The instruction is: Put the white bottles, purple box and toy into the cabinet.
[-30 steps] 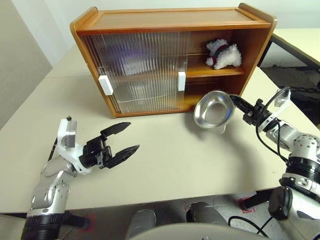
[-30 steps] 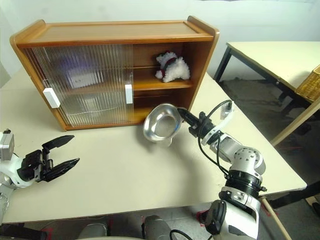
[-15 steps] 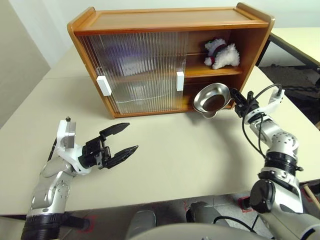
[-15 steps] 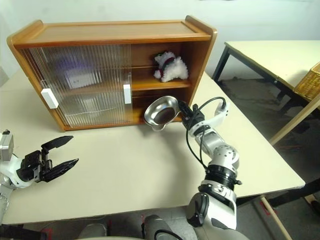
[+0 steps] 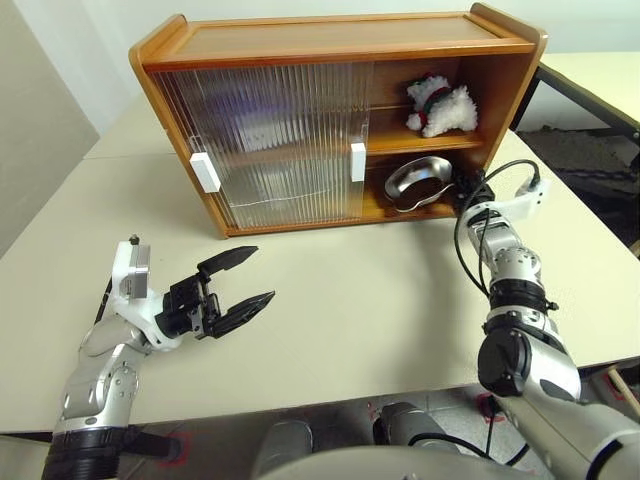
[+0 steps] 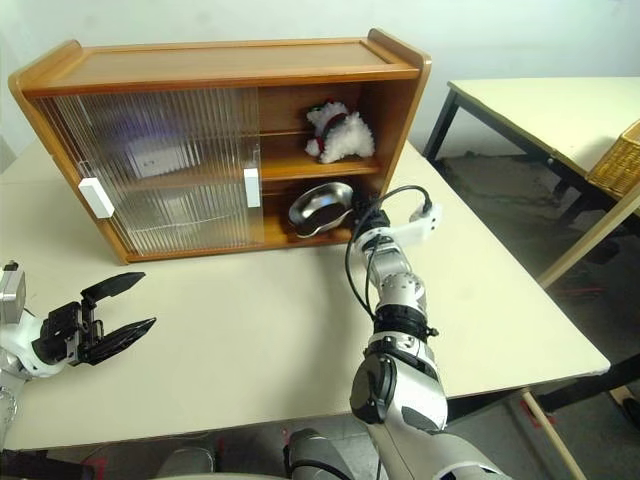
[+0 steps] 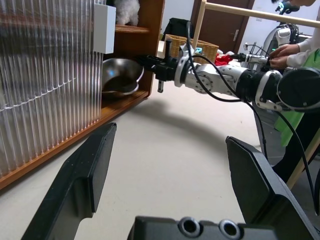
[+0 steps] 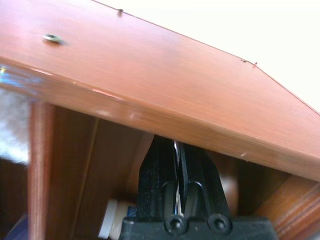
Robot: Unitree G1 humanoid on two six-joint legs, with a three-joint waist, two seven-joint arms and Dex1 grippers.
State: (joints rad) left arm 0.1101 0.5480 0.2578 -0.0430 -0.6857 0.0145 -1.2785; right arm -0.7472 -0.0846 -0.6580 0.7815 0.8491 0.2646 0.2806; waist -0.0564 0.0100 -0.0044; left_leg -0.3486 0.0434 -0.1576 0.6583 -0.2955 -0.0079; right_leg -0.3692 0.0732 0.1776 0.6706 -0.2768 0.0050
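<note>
The cabinet [image 5: 330,110] is seen standing at the far edge of the table [image 5: 380,300], with both ribbed sliding doors [image 5: 270,140] drawn toward its left end, so that the right compartment is left open. The toy [image 5: 438,105] is seen lying on the inner shelf of that open compartment, near the right side wall. Below the shelf, on the cabinet floor, a steel bowl [image 5: 415,183] is tilted on edge with its hollow turned toward the front of the table.

The right end effector [image 5: 462,188] is reached level into the lower opening, and its black fingers are pressed together on the rim of the bowl; in the right wrist view the thin metal edge is seen pinched between the two fingers [image 8: 162,167]. A white-lidded bottle [image 8: 112,225] is partly visible in that view, deeper in the cabinet under the shelf. Blurred shapes are made out behind the ribbed doors, but what they are cannot be told.

The left end effector [image 5: 245,280] is held above the table near its front left corner, well apart from the cabinet, with its fingers spread wide and nothing between them. In the left wrist view a person's hand [image 7: 282,50] is seen in the background beyond the table.
</note>
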